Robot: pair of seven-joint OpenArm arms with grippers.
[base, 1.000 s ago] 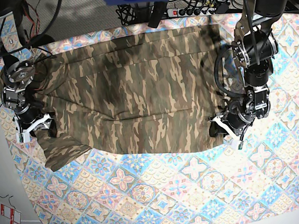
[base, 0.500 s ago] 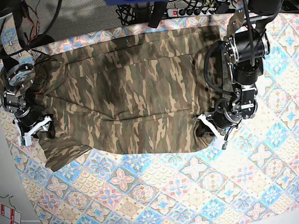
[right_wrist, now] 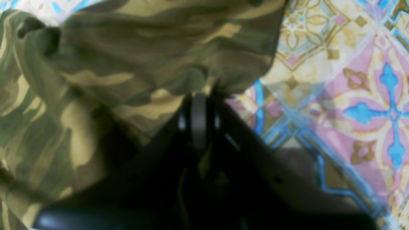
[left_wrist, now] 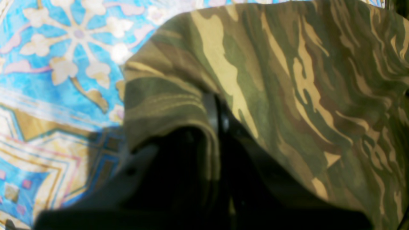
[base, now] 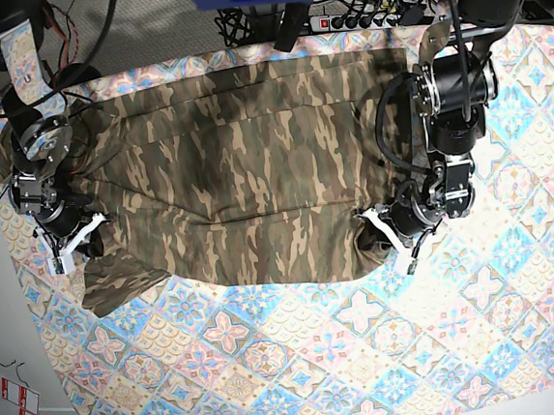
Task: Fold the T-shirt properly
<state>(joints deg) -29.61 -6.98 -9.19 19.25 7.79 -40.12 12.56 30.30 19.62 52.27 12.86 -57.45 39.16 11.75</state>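
While the shirt (base: 246, 181) lies spread flat across the upper middle of the base view, on the tiled cloth (base: 300, 361), a claw sits at each of its side edges. The left claw (base: 382, 237) is at the right of that view, low on the shirt's right edge, near the bottom corner. Its jaws are pressed together and pinch a fold of the shirt, which bunches up there. In the left wrist view the shirt (left_wrist: 287, 95) drapes over the dark claw (left_wrist: 215, 118) and fills the right side of the frame, with the cloth (left_wrist: 57, 64) on the left.

The right claw (base: 78, 242) is at the left of the base view, on the shirt's left edge, just above the sleeve. Its jaws are also pressed together on the fabric. In the right wrist view the shirt (right_wrist: 111, 64) hangs over the claw (right_wrist: 198, 118) and fills the left side, with the cloth (right_wrist: 351, 95) on the right.
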